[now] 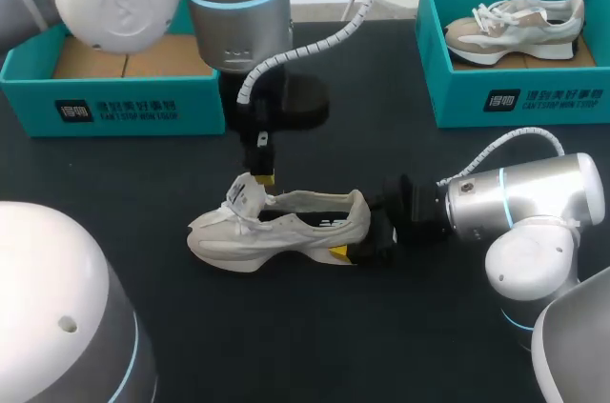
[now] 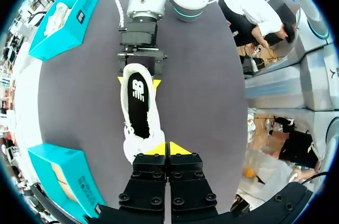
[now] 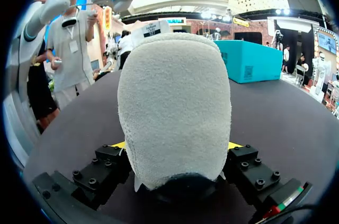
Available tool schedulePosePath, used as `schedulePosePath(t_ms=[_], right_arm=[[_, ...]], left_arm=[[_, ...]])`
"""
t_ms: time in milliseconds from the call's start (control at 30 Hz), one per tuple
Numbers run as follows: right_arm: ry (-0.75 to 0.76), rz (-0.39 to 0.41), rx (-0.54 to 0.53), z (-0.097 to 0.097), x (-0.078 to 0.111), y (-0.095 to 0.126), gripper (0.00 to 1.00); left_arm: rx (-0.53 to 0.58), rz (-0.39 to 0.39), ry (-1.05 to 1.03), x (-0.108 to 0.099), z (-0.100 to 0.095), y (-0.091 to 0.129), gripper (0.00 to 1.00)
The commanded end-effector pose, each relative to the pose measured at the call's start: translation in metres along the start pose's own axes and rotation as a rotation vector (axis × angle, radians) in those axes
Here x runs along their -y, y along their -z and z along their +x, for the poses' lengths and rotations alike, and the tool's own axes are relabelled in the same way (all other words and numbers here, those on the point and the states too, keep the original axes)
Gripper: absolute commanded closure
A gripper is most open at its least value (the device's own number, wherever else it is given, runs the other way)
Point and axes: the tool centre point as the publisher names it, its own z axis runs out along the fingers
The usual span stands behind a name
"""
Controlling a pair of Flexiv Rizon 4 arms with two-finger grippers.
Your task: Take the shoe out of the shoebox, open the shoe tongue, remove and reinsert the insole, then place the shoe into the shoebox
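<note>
Shoe heel clamped in right tool.

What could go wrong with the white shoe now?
1. The right tool holds the shoe only at its heel, so a tug at the front might twist or tip it.
2. The left tool looks shut just above the tongue. Coming down like that, it may push the tongue over the black insole instead of catching it.

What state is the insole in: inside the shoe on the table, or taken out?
Inside. The left wrist view shows the black insole lying flat within the white shoe.
</note>
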Motion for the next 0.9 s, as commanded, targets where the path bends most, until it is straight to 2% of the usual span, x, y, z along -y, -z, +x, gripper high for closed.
schedulePosePath(t_ms=[33,833,900], right_arm=[[-0.002,0.005,0.003,0.0033,0.0062,0.0009,1.00],[-0.002,0.005,0.003,0.0033,0.0062,0.0009,1.00],[-0.002,0.005,0.003,0.0033,0.0062,0.0009,1.00]], left_arm=[[0.002,0.008,-0.002,-0.0031,0.0013,-0.0010,1.00],[0.002,0.008,-0.002,-0.0031,0.0013,-0.0010,1.00],[0.050,0.072,-0.042,-0.0046,0.0022,-0.0064,1.00]])
